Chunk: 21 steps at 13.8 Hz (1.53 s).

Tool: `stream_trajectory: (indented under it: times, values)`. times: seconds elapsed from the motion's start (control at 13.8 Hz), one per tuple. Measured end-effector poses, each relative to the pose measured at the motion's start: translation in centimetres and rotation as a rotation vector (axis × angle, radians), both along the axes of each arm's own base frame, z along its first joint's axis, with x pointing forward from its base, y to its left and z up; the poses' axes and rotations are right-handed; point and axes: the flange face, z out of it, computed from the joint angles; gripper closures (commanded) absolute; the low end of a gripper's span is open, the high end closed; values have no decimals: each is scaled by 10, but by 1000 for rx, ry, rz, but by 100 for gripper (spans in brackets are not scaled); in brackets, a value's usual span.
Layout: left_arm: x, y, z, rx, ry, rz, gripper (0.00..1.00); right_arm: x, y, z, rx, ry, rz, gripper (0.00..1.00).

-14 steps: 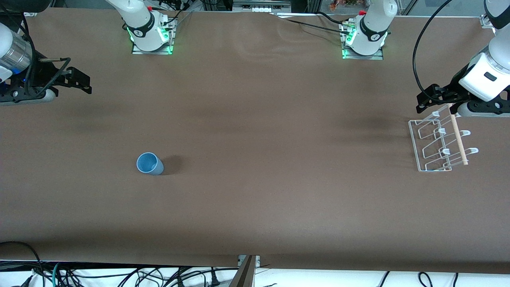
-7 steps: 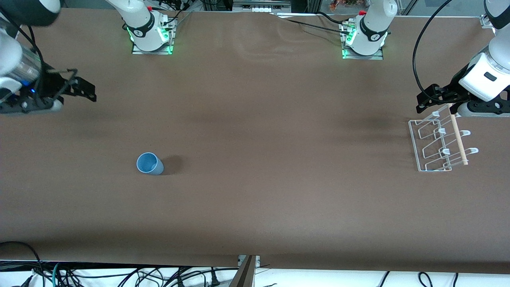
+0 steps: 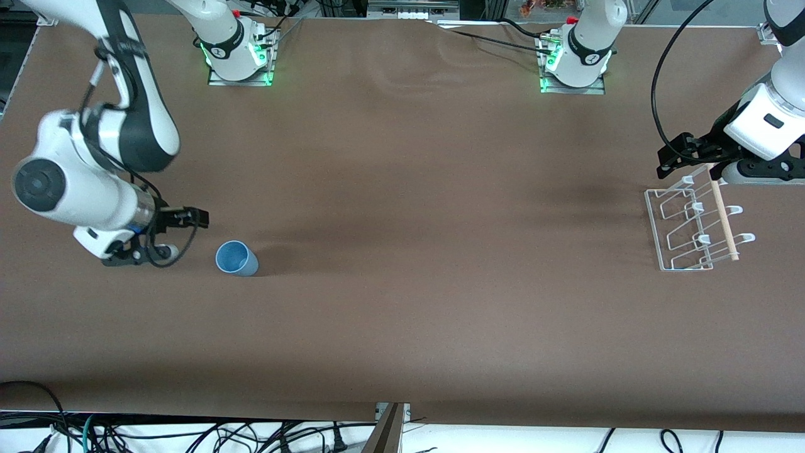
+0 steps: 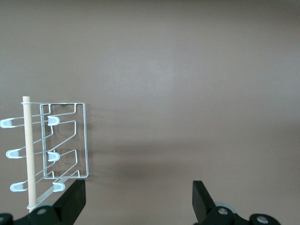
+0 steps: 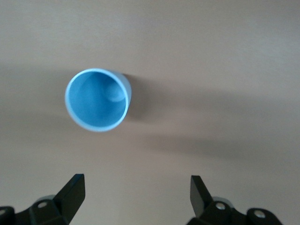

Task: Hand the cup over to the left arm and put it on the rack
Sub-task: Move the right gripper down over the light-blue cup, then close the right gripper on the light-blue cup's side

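light-blue cup (image 3: 236, 258), white rack (image 3: 687, 228), brown table (image 3: 427, 251)

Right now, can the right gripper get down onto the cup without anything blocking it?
Probably yes. The right gripper hangs open just beside the cup, which stands upright and alone on the bare table. The left gripper waits over the rack.

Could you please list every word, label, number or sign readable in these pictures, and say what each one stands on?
No text can be read anywhere.
The cup: plain light blue, no print.
The rack: bare white wire with a wooden dowel, no label.
Round dark badges on the two arm bases: each bears a small mark, too small to read.
The right gripper and the left gripper: no lettering visible.
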Motion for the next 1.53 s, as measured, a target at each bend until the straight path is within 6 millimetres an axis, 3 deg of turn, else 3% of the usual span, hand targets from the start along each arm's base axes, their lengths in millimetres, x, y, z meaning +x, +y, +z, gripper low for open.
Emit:
stream_trajectory:
  times: [0.15,0.44,0.87,1.09,1.16,1.38,1.45,1.53]
  values:
    - [0,0,0,0,0,0,0,15,2,-26,-1,4,1,1]
    - [0,0,0,0,0,0,0,48,21,-49,1,-14,2,1]
    - [0,0,0,0,0,0,0,54,26,-71,-3,3,-2,1]
    - [0,0,0,0,0,0,0,52,29,-91,-7,31,2,4]
    - [0,0,0,0,0,0,0,51,30,-96,-8,38,3,15]
    - [0,0,0,0,0,0,0,49,36,-108,-10,49,9,86]
    - [0,0,0,0,0,0,0,49,39,-110,-13,49,2,99]
    - [0,0,0,0,0,0,0,49,41,-110,-15,48,-8,100]
